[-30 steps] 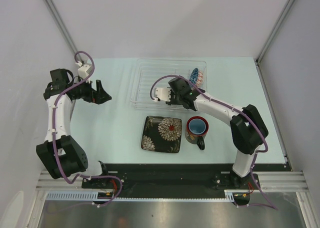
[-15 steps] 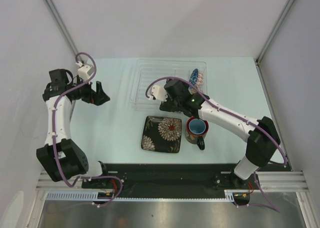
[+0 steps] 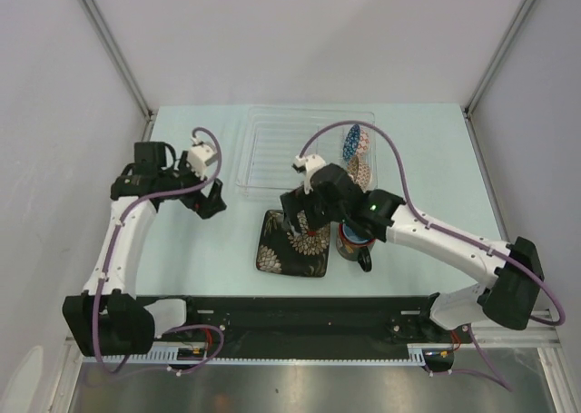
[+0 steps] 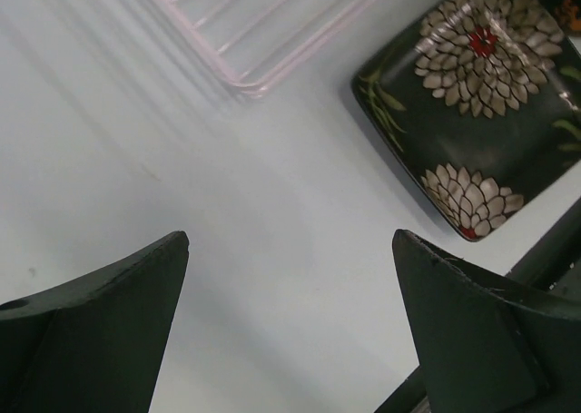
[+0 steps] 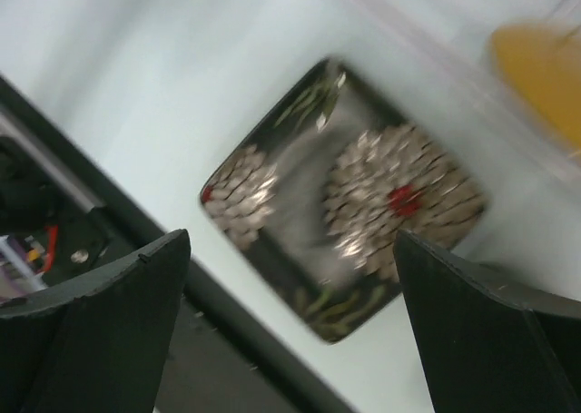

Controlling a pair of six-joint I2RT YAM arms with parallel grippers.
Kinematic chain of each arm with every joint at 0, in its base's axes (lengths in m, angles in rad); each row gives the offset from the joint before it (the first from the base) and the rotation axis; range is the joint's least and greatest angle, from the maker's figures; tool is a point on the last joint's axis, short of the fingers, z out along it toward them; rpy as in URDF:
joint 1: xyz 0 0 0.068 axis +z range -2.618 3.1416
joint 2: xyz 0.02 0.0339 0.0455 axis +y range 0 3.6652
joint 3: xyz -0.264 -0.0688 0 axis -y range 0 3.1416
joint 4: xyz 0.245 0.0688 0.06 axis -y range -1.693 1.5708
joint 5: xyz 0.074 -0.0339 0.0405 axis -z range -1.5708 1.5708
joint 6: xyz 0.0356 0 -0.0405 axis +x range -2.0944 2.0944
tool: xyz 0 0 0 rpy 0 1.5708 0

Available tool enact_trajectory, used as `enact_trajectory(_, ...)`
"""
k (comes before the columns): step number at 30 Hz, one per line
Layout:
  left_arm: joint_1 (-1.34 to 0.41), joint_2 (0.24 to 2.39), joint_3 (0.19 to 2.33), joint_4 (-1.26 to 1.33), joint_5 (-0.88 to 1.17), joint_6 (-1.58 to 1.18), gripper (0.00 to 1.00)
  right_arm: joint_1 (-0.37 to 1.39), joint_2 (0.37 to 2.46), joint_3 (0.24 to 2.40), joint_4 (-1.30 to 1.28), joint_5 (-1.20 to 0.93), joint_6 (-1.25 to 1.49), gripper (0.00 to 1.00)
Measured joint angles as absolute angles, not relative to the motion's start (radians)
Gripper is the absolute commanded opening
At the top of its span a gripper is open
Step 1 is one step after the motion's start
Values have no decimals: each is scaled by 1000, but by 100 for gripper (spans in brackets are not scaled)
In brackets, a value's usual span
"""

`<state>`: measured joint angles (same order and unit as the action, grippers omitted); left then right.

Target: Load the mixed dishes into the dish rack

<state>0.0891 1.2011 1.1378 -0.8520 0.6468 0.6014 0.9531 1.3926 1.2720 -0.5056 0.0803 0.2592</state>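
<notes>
Progress: about half of the loading is judged done. Three of the mixed dishes are seen in the dish rack point(image 3: 272, 145) and two lie outside it.
Dish rack: it is set at the far middle of the worktop point(image 3: 195, 250), and most of its ribbed floor is bare.
Bowl point(image 3: 353, 141): the blue-white mosaic piece is stood on edge at the rack's right end.
Yellow plate point(image 5: 536, 73): it is glimpsed blurred in the right wrist view, apparently behind the rack's clear wall, so it is counted as loaded. How it leans cannot be told.
Dark square plate point(image 3: 289, 251): it lies flat on the worktop just in front of the rack and is not yet loaded.
Mug point(image 3: 356, 250): it stands upright just to the right of the square plate, partly hidden by the right arm, and is not yet loaded.
Right tool point(image 3: 292, 221): the jaws are spread wide and nothing is held. It is poised directly above the square plate, and is not touching it.
Left tool point(image 3: 211, 202): the jaws are spread and empty over bare worktop, to the left of the square plate and near the rack's front-left corner.
Step in hand: a grasp of the square plate or the mug by the right tool is judged likely.
Left to do: the square plate and the mug are to be lifted into the rack, where ample floor is free.
</notes>
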Motion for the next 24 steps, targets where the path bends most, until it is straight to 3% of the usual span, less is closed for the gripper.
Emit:
enact_trajectory(5, -43, 1169, 1036, -836, 587, 619, 100, 994, 1411, 1063, -460, -4, 464, 100)
enact_trajectory(10, -133, 1169, 993, -799, 536, 616, 100, 1032, 1455, 982, -435, 10, 556, 100)
enact_trajectory(24, -236, 1145, 899, -720, 422, 618, 100, 943, 1466, 950, -435, 98, 640, 100)
